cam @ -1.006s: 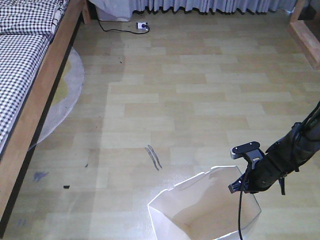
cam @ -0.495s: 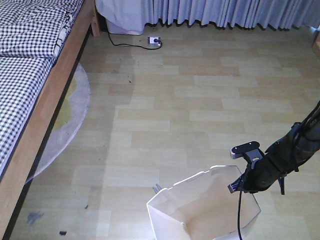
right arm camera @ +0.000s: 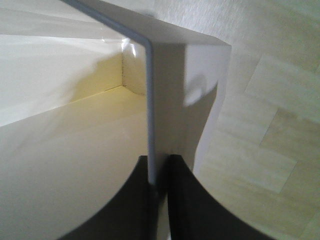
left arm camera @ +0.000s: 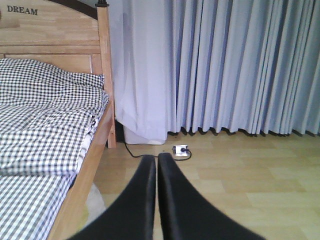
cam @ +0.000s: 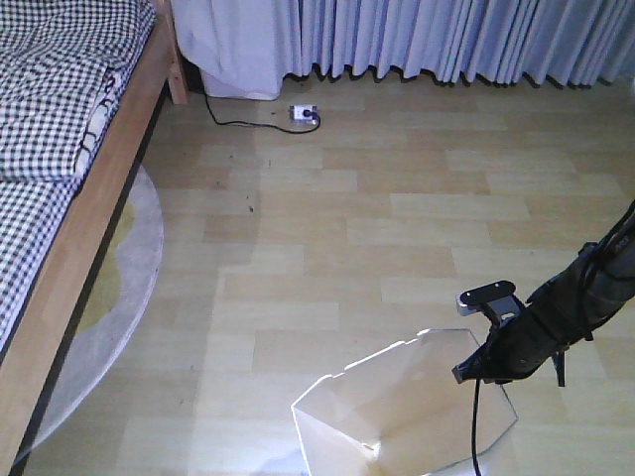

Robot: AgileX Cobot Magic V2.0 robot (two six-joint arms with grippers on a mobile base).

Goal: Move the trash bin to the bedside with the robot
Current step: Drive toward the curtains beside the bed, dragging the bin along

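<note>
**Trash bin rides forward with the robot; the bed is not yet close**

The white trash bin stands upright on the wooden floor, its open top showing a cream inside. The right end effector pinches the thin wall at the bin's far right rim. In the right wrist view, the right end effector has one black finger inside and one outside the trash bin.

Over the last second, the bin and arm hold the same spot in the front view while the floor slides toward the camera. Dark floor marks near the bin have dropped out of sight. The grey curtain and a white power strip have come further into view. This suggests the mobile base is driving forward and taking the bin along.

The bed, with its wooden frame and checked bedding, lies well apart to the left of the right end effector and ahead of it. A pale round rug lies between them.

The left end effector is pressed together and empty, pointing at the curtain with the bed on its left. The bin probably needs to go further leftward.
</note>
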